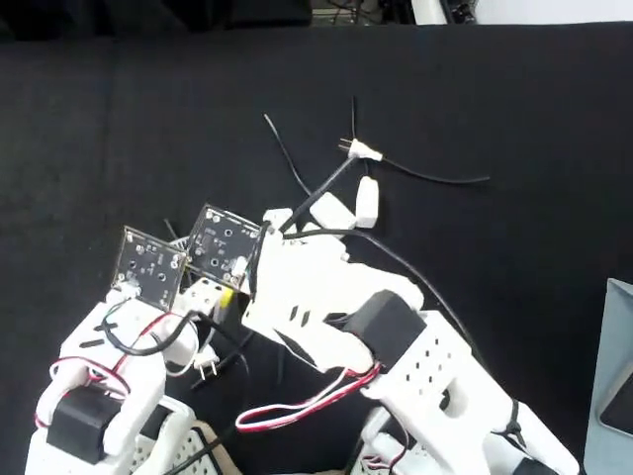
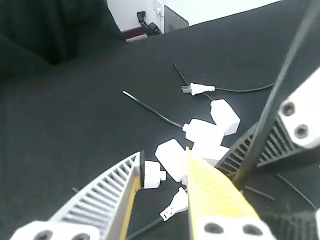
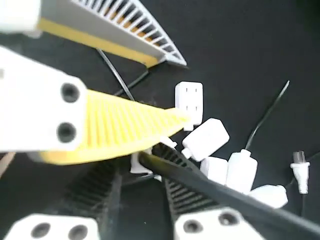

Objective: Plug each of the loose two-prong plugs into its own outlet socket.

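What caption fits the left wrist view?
Open left end effector above white outlet sockets, a loose two-prong plug beyond.

Table (image 1: 534, 89): covered in matte black cloth, evenly lit. Beyond its far edge, a white surface (image 1: 554, 10) at 1 o'clock and dark cabling (image 1: 346, 10) at 12 o'clock. Grey-blue panel (image 1: 615, 381) at the 4 o'clock border; tan patch (image 1: 213, 450) at 7 o'clock.

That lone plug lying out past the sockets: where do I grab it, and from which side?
I'd take the plug by its white body, coming down from above. It lies flat on the table, prongs at one end, cord at the other, so close across the body's sides.
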Tool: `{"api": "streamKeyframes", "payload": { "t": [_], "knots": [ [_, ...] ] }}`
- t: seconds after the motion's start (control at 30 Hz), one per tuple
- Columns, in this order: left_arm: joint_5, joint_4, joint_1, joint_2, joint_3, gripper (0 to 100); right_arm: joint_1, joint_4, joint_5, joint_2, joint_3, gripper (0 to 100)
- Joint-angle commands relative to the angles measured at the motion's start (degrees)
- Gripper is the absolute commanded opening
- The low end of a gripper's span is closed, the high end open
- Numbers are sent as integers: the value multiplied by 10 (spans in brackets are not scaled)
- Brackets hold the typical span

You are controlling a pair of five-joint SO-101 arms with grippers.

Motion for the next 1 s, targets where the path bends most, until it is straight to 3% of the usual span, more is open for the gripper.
{"api": "streamKeyframes", "payload": {
  "t": [0.0, 0.13, 0.2, 0.33, 0.5, 0.7, 0.97],
  "knots": [
    [2, 15, 15, -21, -30, 150, -12, -11, 4, -10, -23, 11],
    [2, 33, 0, -29, -30, 180, -11, -11, 4, -13, -23, 11],
    [4, 39, -41, -28, -29, 193, 6, -10, 2, -13, -23, 11],
    [-11, 29, -135, 7, -30, 200, 92, -18, 0, -9, -13, 11],
    [-89, -23, -185, 176, -48, 200, 185, -92, -28, -9, 57, 11],
    [-257, -21, -191, 436, -180, 201, 242, -187, -50, -8, 135, 11],
    [-486, -22, -168, 665, -301, 314, 275, -202, -56, -8, 143, 11]
  ]
}}
